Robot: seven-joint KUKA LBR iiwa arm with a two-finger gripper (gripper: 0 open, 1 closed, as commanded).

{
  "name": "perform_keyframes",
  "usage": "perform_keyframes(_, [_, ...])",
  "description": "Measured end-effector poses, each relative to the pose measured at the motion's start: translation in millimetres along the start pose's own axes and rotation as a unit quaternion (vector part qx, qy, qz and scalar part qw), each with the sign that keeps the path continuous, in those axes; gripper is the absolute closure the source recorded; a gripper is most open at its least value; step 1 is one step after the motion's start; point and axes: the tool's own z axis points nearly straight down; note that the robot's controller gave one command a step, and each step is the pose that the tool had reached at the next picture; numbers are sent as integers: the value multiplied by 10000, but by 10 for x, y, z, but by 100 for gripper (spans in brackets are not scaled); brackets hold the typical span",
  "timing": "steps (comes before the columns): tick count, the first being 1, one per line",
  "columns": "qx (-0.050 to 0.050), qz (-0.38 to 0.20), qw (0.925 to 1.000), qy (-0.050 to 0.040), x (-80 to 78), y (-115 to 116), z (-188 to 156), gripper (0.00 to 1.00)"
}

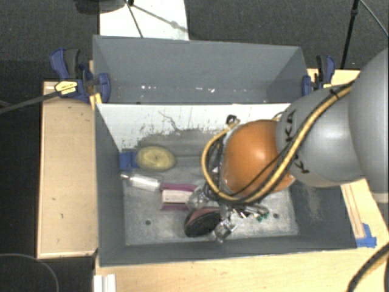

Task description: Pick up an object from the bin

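- In the grey metal bin [111, 212], the gripper [223, 226] sits at lower centre of the frame, beneath the arm's orange cover [249, 157]. Whether it is spread or pressed together cannot be told.
- A black oval object [199, 224] lies just left of it.
- Further upper left lie a maroon-and-pink box [176, 195], a small clear bottle [141, 181] and a pale yellow disc [156, 158].

In the bin [152, 227], disc [156, 158] lies behind vial [141, 181] — box [176, 195] to its right.

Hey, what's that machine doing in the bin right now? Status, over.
End effector low at front of bin, at right edge of dark oval disc. Maroon box and clear vial close by, view's left. Yellow round pad farther back.
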Motion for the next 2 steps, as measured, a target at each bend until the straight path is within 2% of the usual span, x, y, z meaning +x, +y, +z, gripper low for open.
perform_keyframes(1, [-14,-24,10000,2,-6,19,0,100])
perform_keyframes(2, [-3,327,9995,24,-43,31,-1113,100])
